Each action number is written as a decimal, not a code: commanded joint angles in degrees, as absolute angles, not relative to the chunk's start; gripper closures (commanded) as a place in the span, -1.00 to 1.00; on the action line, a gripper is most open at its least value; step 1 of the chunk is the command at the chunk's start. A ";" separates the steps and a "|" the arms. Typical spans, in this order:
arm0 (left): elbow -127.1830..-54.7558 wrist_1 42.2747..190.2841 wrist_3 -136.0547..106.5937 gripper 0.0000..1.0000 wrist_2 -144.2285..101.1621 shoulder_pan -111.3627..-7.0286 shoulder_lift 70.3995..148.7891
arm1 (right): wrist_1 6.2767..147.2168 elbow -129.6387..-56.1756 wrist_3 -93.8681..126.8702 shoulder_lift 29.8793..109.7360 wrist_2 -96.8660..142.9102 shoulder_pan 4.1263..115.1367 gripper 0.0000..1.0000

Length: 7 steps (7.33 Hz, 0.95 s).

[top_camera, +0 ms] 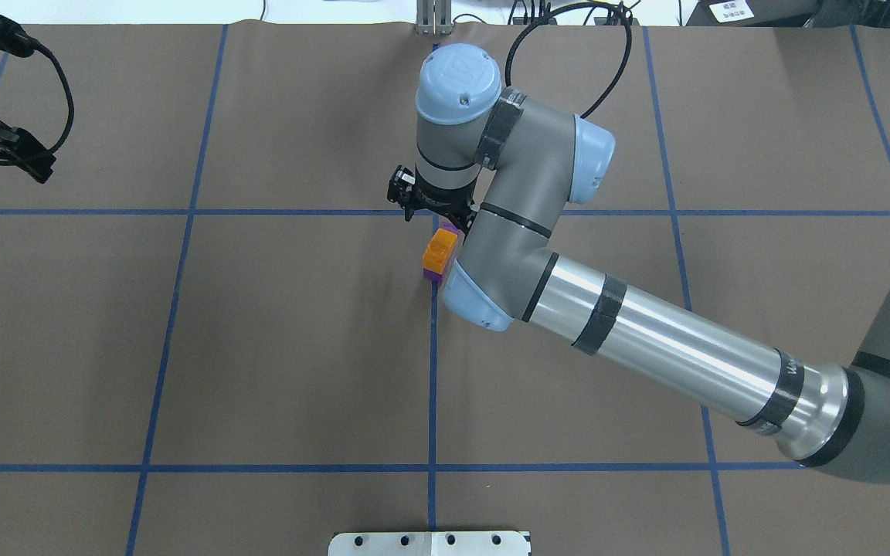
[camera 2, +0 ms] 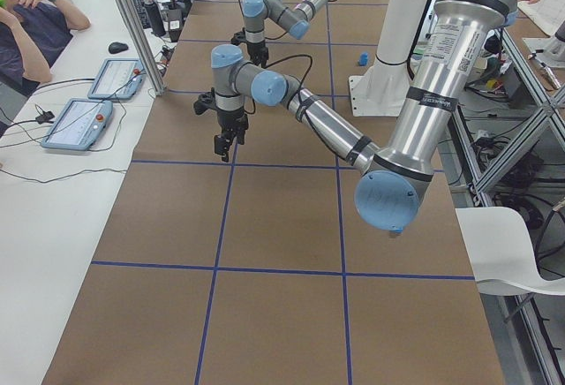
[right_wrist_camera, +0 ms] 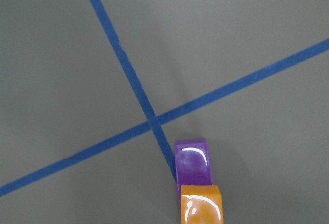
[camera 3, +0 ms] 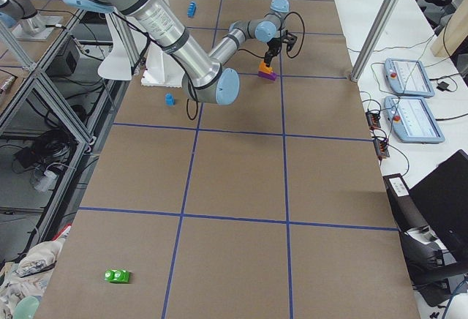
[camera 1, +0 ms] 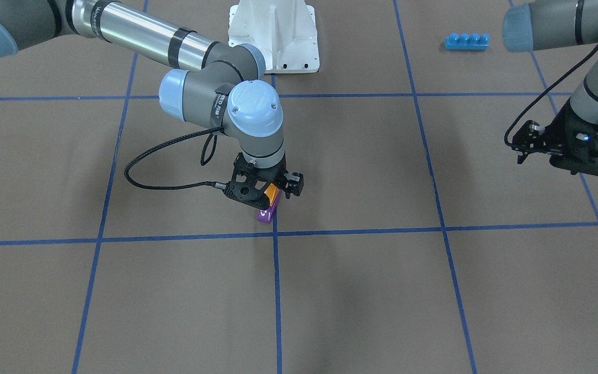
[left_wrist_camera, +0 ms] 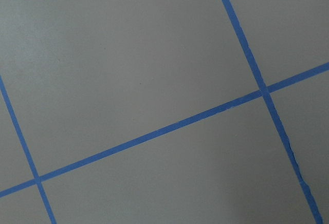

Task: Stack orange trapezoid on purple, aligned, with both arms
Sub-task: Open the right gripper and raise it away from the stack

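My right gripper (camera 1: 269,187) hangs fingers-down directly over the orange brick (top_camera: 439,251). The camera facing me shows orange just under the black gripper body. The jaws stand wide open above the brick. From overhead, my own wrist covers almost all of the gripper.

The orange brick sits on the purple brick (right_wrist_camera: 193,161), lying lengthwise along it. In my right wrist camera the purple brick sticks out past the orange one's end, and from overhead purple peeps out at both ends. That wrist camera shows no fingers, only the two glossy bricks at its lower edge beside a crossing of blue tape lines (right_wrist_camera: 151,120). The stack stands on the brown bench (top_camera: 298,371), straight out from my white pedestal (camera 1: 273,36) and a little past the middle toward the operators' long edge.

My left gripper (camera 2: 224,144) hangs well apart from the bricks, toward the bench's left end and nearer the operators' edge. The left-end camera shows its two fingers spread with nothing between them. Its wrist camera sees only bare bench and tape.

The camera facing me shows a long blue brick (camera 1: 466,41) near the robot-side edge on my left, which the overhead view does not reach. The right-end camera adds a small blue brick (camera 3: 170,99) near the pedestal and a green piece (camera 3: 117,276) toward the right-end corner on my side.
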<state>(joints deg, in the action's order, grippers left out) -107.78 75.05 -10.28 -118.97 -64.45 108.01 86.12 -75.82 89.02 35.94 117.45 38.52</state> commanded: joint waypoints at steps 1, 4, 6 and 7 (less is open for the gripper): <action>-107.75 75.15 -7.32 -1.00 -119.09 -67.13 107.93 | 86.40 -85.81 84.42 41.96 121.97 45.84 -1.00; -106.80 75.06 1.46 -1.00 -126.69 -76.77 103.11 | 86.31 -95.53 55.85 61.89 132.85 62.16 -1.00; -106.61 74.97 6.15 -1.00 -127.44 -80.58 99.60 | 86.40 -94.66 30.00 73.77 134.56 72.11 -1.00; -106.26 75.06 5.72 -1.00 -127.53 -80.51 99.06 | 86.40 -94.40 20.31 78.79 134.56 76.42 -1.00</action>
<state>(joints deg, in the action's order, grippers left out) -106.53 75.00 5.23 -127.15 -79.63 100.35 86.36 -94.73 34.10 71.94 134.10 70.62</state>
